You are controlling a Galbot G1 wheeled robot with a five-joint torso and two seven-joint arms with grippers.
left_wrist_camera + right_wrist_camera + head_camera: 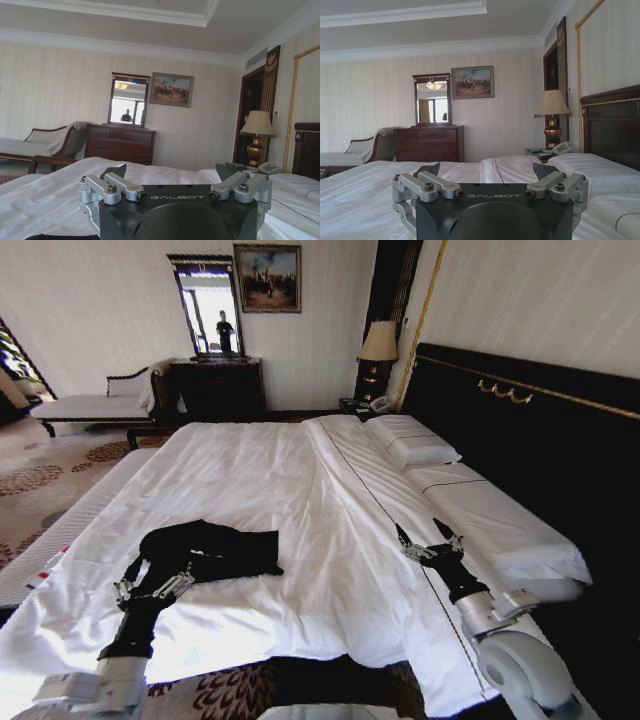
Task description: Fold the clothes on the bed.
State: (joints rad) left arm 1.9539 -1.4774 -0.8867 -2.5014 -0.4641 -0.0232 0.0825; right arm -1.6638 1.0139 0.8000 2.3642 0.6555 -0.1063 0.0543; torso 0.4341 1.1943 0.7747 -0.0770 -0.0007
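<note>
Black T-shirt [212,548] lies seemingly under left fingers [128,587].

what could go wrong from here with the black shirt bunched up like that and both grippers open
The T-shirt lies crumpled near the bed's foot, with no edge laid out clearly, so the open left gripper over it may pinch several layers at once. The open right gripper sits far across the duvet, so a two-handed fold may drag the loose white bedding with it.

A black T-shirt [215,548] lies crumpled near the foot of the white-sheeted bed [300,480].
</note>
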